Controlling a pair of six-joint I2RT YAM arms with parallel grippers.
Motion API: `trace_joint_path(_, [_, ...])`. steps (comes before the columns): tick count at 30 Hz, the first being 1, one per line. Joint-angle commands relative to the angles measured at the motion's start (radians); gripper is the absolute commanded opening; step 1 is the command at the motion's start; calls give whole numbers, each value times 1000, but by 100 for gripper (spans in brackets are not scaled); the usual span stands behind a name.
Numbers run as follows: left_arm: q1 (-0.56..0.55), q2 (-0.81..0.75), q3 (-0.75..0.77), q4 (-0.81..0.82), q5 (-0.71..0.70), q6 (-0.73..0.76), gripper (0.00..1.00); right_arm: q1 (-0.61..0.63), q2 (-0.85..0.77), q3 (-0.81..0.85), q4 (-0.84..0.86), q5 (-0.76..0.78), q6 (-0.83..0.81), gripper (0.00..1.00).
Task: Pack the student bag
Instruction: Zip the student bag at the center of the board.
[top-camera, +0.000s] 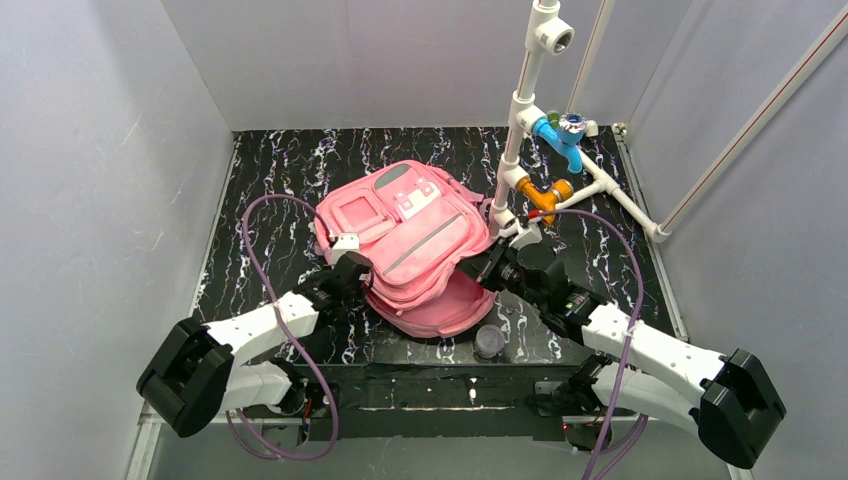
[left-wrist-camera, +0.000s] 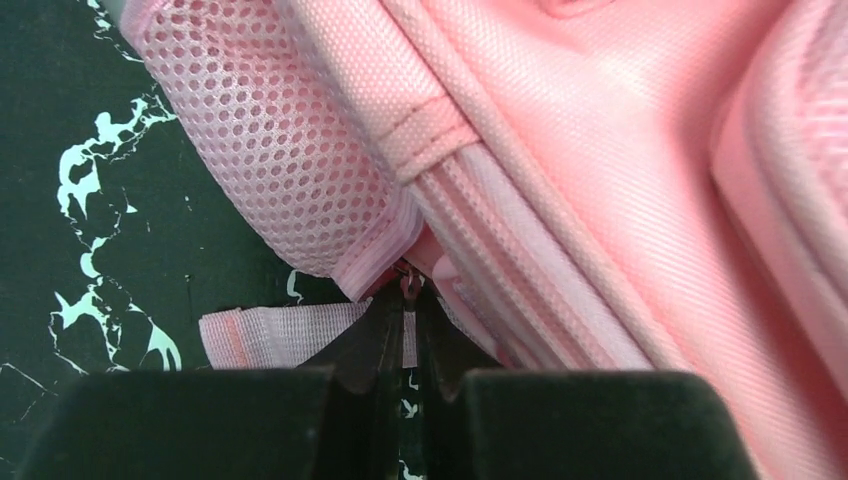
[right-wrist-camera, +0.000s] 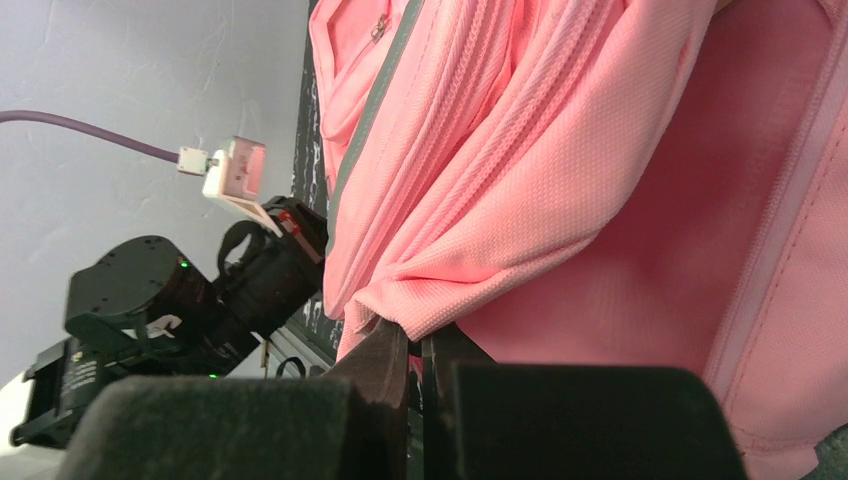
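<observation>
The pink student bag (top-camera: 415, 235) lies front up in the middle of the black marbled table, its main compartment gaping along the near side. My left gripper (top-camera: 352, 272) is at the bag's left edge. In the left wrist view it (left-wrist-camera: 408, 296) is shut on a small zipper pull (left-wrist-camera: 408, 283) below the mesh side pocket (left-wrist-camera: 270, 150). My right gripper (top-camera: 480, 268) is at the bag's right edge. In the right wrist view it (right-wrist-camera: 415, 338) is shut on a fold of the bag's front flap (right-wrist-camera: 500, 200) and holds it raised off the bag's pink lining (right-wrist-camera: 680, 230).
A small grey round jar (top-camera: 489, 341) stands on the table (top-camera: 270, 160) just in front of the bag. White pipes with a blue tap (top-camera: 560, 135) and an orange fitting (top-camera: 548, 194) rise at the back right. Grey walls enclose three sides. A pink webbing strap (left-wrist-camera: 270, 335) lies by the left fingers.
</observation>
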Motion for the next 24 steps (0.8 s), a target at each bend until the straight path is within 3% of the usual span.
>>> trace_joint_path(1, [3, -100, 16, -63, -50, -45, 0, -9, 38, 2, 3, -89, -34, 1])
trace_joint_path(6, [3, -275, 20, -239, 104, -193, 0, -8, 76, -3, -7, -200, -121, 1])
trace_joint_path(12, [3, -399, 56, -417, 313, -224, 0, -7, 119, -59, 98, -203, -155, 1])
trace_joint_path(18, [1, -429, 78, -404, 610, -279, 0, 4, 236, -55, 294, -132, -114, 1])
trace_joint_path(24, [3, -474, -2, -276, 746, -347, 0, 54, 387, 61, 347, -106, -152, 1])
